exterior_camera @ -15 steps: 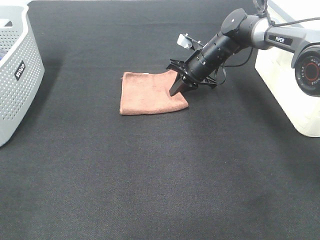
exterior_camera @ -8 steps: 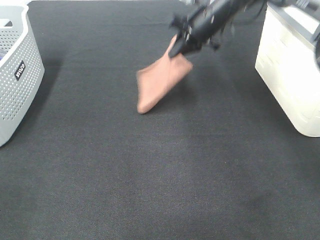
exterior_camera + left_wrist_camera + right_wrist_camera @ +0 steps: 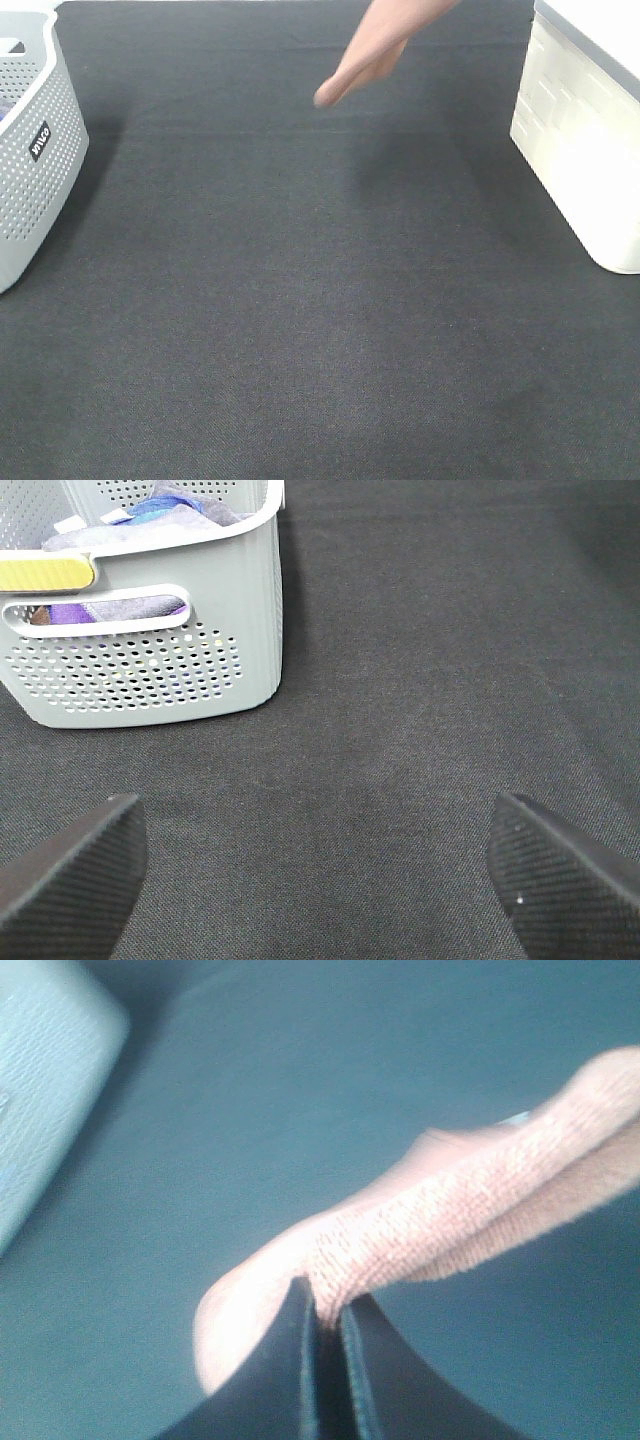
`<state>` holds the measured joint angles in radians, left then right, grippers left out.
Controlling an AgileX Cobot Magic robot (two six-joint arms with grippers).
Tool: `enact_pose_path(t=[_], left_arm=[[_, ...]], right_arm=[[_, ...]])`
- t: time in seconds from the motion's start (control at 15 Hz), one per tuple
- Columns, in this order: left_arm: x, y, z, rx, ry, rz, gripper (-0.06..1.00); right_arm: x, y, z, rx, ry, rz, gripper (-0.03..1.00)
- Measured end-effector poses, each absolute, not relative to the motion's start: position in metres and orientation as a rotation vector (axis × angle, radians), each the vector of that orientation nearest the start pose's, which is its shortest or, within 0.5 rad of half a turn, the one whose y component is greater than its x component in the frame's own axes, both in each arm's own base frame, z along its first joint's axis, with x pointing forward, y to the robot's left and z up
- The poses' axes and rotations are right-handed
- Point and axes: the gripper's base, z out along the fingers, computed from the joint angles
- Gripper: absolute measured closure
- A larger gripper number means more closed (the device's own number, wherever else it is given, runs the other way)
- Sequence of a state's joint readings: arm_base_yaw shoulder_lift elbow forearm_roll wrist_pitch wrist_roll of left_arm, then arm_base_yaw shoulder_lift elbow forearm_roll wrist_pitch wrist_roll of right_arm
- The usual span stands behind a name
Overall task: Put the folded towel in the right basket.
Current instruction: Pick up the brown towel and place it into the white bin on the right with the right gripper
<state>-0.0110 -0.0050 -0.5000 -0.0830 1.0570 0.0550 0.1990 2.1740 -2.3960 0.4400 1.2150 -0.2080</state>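
The folded towel (image 3: 372, 50) is salmon-brown and hangs in the air at the top middle of the exterior high view, blurred, well above the black table. The right arm itself is out of that view. In the right wrist view my right gripper (image 3: 325, 1325) is shut on the towel (image 3: 440, 1220), which drapes away from the pinched jaws. The right basket (image 3: 585, 130) is white and stands at the table's right edge. My left gripper (image 3: 320, 865) is open and empty, high over the cloth, with both fingertips (image 3: 70, 865) showing.
A grey perforated basket (image 3: 30, 150) stands at the left edge; in the left wrist view (image 3: 150, 670) it holds coloured cloths. Black cloth (image 3: 300, 300) covers the whole table.
My right gripper has lifted the towel off the table and carried it up and toward the far right; the arm has left the exterior high view.
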Motion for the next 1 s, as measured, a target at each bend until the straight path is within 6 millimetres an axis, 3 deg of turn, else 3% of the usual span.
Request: enact_pose_path(t=[0.13,0.47,0.53,0.67,0.8,1.0], left_arm=[[-0.006,-0.007,0.278,0.071,2.032,-0.072,0.07],[-0.006,-0.007,0.278,0.071,2.032,-0.072,0.07],[-0.006,-0.007,0.278,0.071,2.032,-0.072,0.07],[-0.006,-0.007,0.278,0.071,2.032,-0.072,0.07],[-0.006,-0.007,0.278,0.071,2.032,-0.072,0.07],[-0.006,-0.007,0.278,0.071,2.032,-0.072,0.07]], right_arm=[[0.455,0.093,0.392,-0.367,2.357,0.431,0.97],[0.445,0.016,0.421,-0.139,2.319,0.277,0.97],[0.445,0.016,0.421,-0.139,2.319,0.277,0.97],[0.439,-0.016,0.431,-0.054,2.298,0.234,0.97],[0.437,-0.045,0.428,0.043,2.314,0.149,0.97],[0.441,-0.059,0.397,0.093,2.432,0.038,0.97]])
